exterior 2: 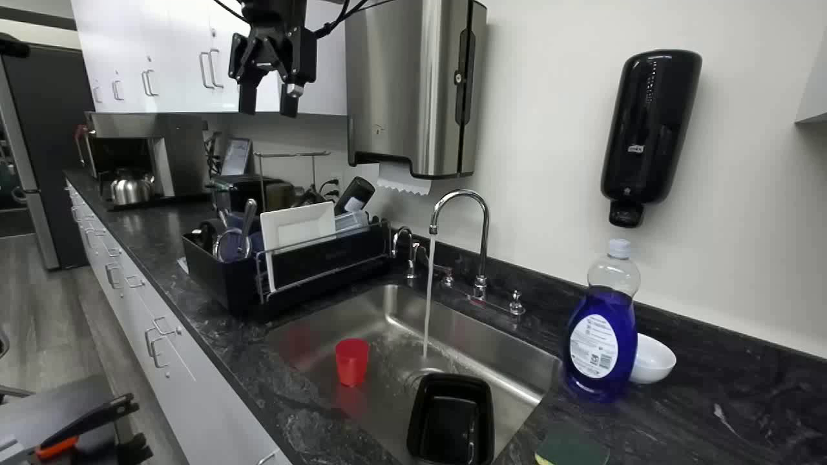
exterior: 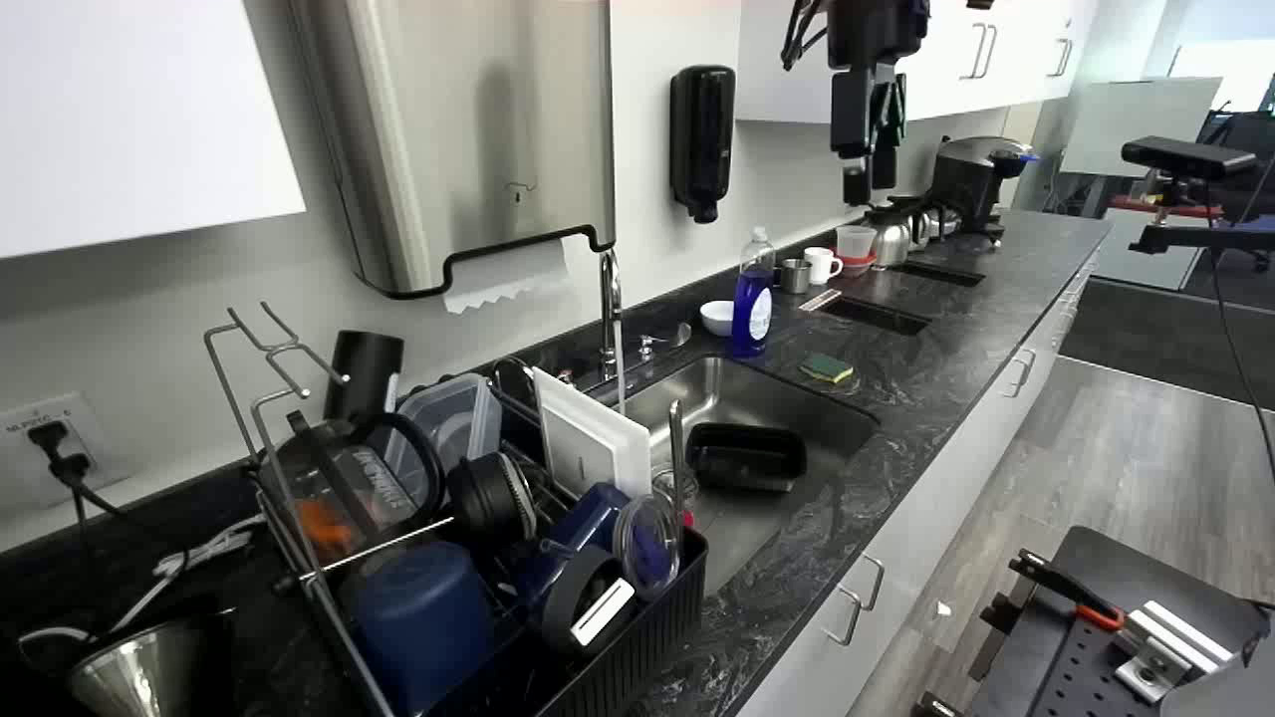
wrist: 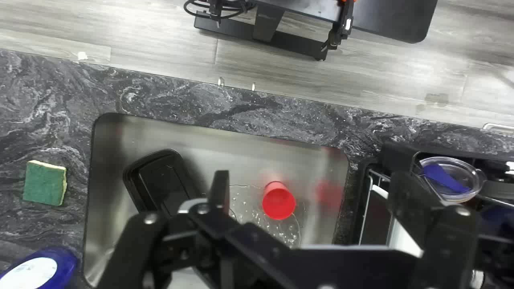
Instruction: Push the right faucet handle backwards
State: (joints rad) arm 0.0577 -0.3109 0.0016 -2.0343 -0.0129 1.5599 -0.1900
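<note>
I have the gripper up in the air, its jaws spread apart; in an exterior view it hangs at ten o'clock from the right faucet handle, well apart from it. The handle sits just beside the spout, at four o'clock from its base, and I see water running from the spout into the sink. From where that stream lands, the red cup is at nine o'clock and the black container at five.
</note>
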